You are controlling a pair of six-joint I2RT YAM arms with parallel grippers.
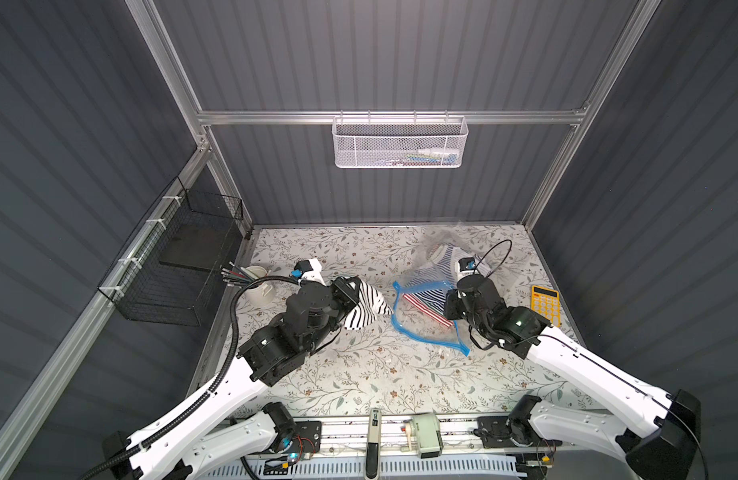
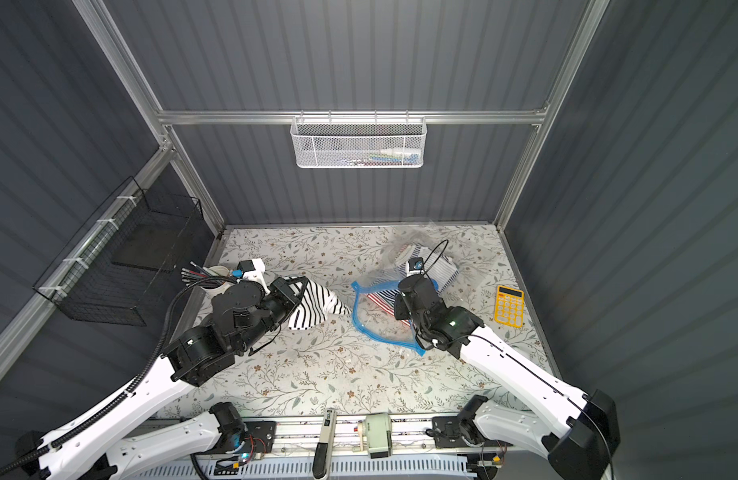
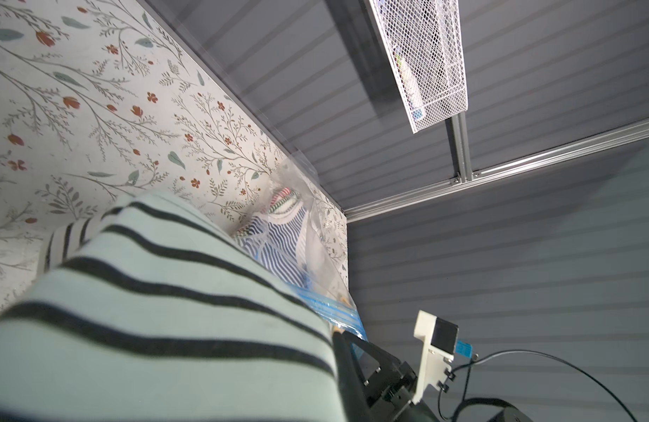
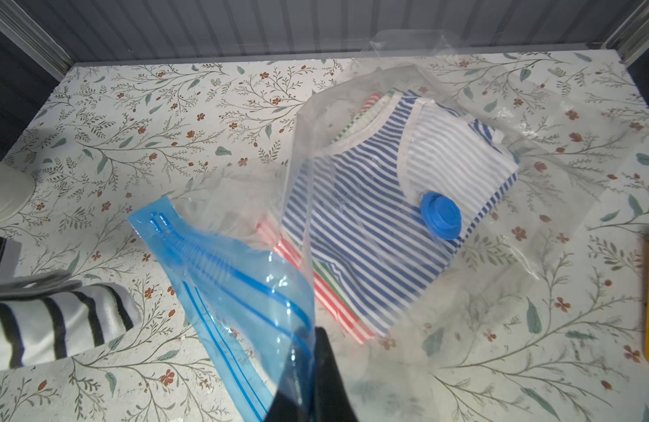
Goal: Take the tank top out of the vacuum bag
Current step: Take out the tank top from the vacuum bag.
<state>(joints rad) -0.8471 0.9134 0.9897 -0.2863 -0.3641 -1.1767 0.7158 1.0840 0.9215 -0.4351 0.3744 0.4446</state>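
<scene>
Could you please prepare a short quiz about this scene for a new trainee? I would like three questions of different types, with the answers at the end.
1. True or false: the black-and-white striped cloth top held by the left hand is outside the clear plastic vacuum bag.
2. What does the right hand pinch?
A) the round blue valve cap
B) the bag's blue zip-seal edge
C) the yellow calculator
3. Fill the gap: the uppermost folded garment inside the bag has ____ stripes.

Key: 1 true; 2 B; 3 blue and white.
</scene>
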